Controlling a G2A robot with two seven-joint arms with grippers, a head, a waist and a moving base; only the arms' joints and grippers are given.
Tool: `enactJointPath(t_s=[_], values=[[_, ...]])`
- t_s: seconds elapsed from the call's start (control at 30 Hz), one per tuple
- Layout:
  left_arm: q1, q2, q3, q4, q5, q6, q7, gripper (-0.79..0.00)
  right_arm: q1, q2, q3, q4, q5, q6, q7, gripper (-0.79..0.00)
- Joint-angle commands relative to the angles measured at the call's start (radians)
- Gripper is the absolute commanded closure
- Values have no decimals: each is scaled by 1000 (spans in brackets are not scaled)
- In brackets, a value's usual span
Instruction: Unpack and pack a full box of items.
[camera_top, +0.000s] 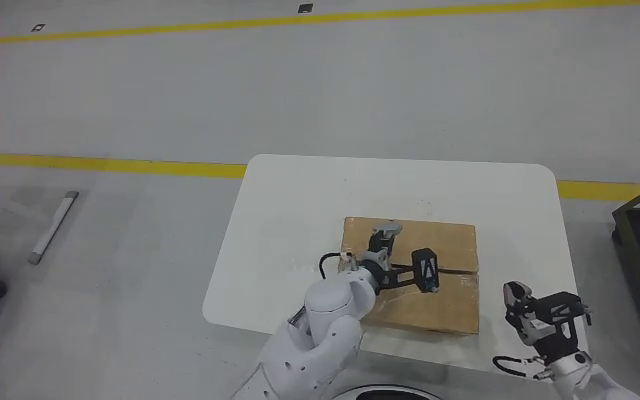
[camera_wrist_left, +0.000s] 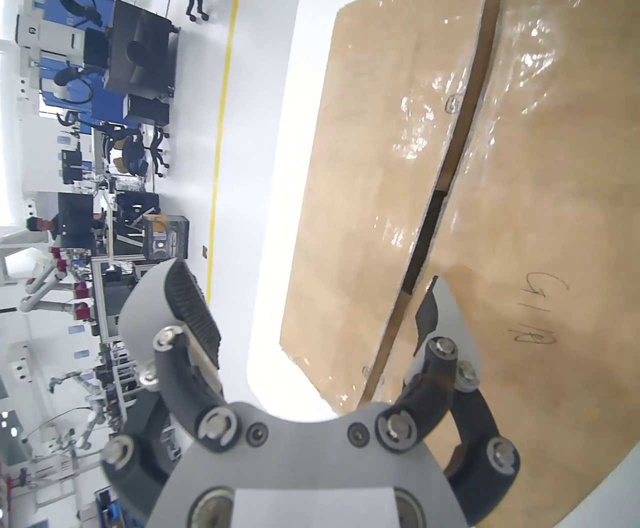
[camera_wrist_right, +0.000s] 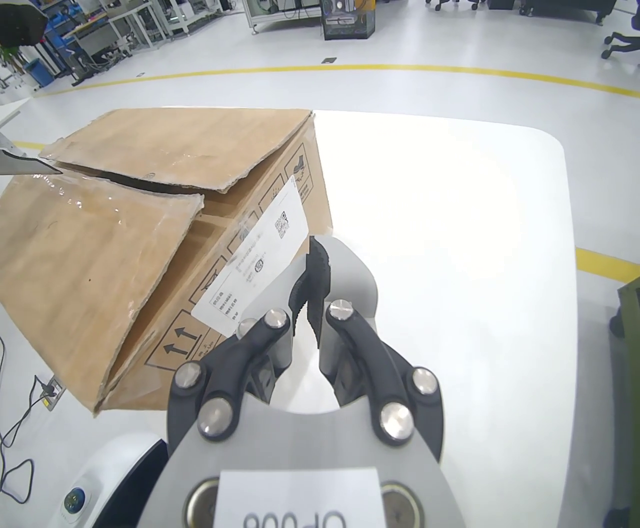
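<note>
Status: unpack phase, opening stage. The box (camera_top: 450, 245) sits on the table (camera_top: 290, 220) toward the robot's edge, both top flaps down and nothing out yet.

L gripper (camera_wrist_left: 305, 280) is over the box top, jaws spread wide and holding nothing. One finger is at the centre seam (camera_wrist_left: 450, 165) where the flaps meet. The other is out over the far flap.

R gripper (camera_wrist_right: 312, 260) is over the table's near right corner, apart from the box. Its fingers are pressed together w/ nothing between them.

Orientation: the seam runs across the robot's front, left to right, and I judge the long axis to follow it (the footprint looks near square from above, so low confidence). The end face w/ the white label (camera_wrist_right: 255, 260) points toward the R arm.

Next move, my assessment: work the seam-side finger under a flap edge and lift it back. The seam gapes slightly, so entry looks feasible. The glossy tape may make the flap slip.
</note>
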Motion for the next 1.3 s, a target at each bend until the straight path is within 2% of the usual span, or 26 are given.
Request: enactJointPath(t_s=[0.0,0.2,0.4,0.63,0.67,0.7,0.73,0.77,0.8,0.83,0.87,1.13,1.23,1.27], values=[[-5,-4,10,18,8,4,-6,-785,-3,0,2,1,2,1,-1,0],[-21,-19,13,63,-33,29,-13,-785,-5,-2,0,-2,3,2,-2,0],[-47,-28,40,87,50,55,-32,-785,-3,-4,-4,-4,-2,2,2,0],[-56,-36,56,101,121,105,-4,-785,7,-6,-10,0,-2,2,8,0],[-56,-37,56,99,126,113,3,-720,8,-6,-11,0,-2,2,9,0],[-55,-37,55,98,130,120,10,-573,9,-6,-11,1,-2,2,10,0],[-54,-38,55,97,135,120,16,-391,10,-6,-10,2,-2,2,10,0],[-55,-38,55,97,143,116,21,-277,11,-6,-10,2,-1,1,10,0],[-55,-38,55,97,150,111,26,-222,13,-7,-10,4,0,-1,10,0],[-54,-38,55,98,156,108,30,-31,14,-7,-10,5,0,-2,10,0],[-53,-39,54,99,161,106,33,0,15,-7,-10,7,0,-2,11,0],[-50,-41,74,126,231,64,50,0,23,-8,-7,11,0,-6,15,0],[-48,-44,72,132,241,66,52,-65,27,-8,-6,13,1,-8,18,0],[-50,-45,73,133,247,65,52,-62,28,-8,-6,13,1,-8,19,0]])
